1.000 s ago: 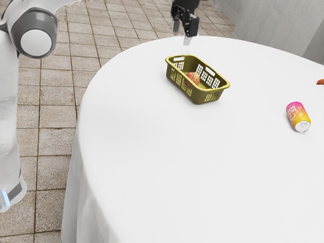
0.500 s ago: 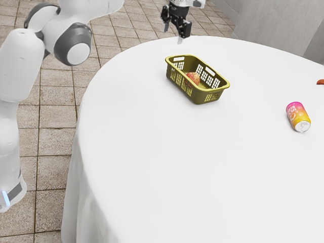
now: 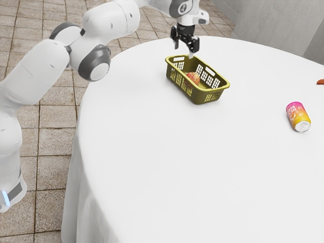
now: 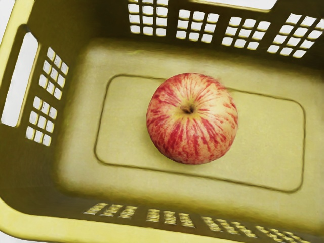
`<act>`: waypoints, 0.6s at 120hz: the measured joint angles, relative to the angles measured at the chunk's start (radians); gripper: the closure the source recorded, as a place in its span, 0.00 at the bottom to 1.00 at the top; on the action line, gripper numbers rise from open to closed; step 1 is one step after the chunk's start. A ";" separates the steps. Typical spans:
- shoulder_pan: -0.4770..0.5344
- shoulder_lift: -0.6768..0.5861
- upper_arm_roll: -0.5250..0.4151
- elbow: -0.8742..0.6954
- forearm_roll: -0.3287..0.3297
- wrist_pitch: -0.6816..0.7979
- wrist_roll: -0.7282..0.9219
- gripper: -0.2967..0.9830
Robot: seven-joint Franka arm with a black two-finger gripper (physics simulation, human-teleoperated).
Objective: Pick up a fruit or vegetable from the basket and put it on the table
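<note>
Hand (image 3: 184, 50) spread, nothing between its fingers, above the basket (image 3: 206, 97). Apple (image 4: 192, 119) rests on the basket floor, stem up, clear of the walls. I judge it firm, moderately light, smooth enough to slip, liable to bruise; I should grip opposite flanks at its widest girth, gently.

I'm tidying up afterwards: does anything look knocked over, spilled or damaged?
The drink can lies on its side on the tablecloth, toward the exterior view's right, as if tipped over. No spill shows around it. The apple and basket look undamaged.
</note>
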 joint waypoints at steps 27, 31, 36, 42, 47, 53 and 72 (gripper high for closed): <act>0.036 0.100 -0.124 0.114 0.131 0.010 0.000 0.23; 0.036 0.118 -0.130 0.135 0.137 0.012 0.000 0.23; 0.036 0.135 -0.142 0.155 0.143 0.016 0.000 0.23; 0.034 0.161 -0.158 0.171 0.147 0.028 0.000 0.23; 0.032 0.179 -0.167 0.178 0.150 0.039 0.000 0.23; 0.030 0.198 -0.171 0.182 0.153 0.051 0.000 0.23; 0.035 0.219 -0.166 0.185 0.167 0.076 0.000 0.23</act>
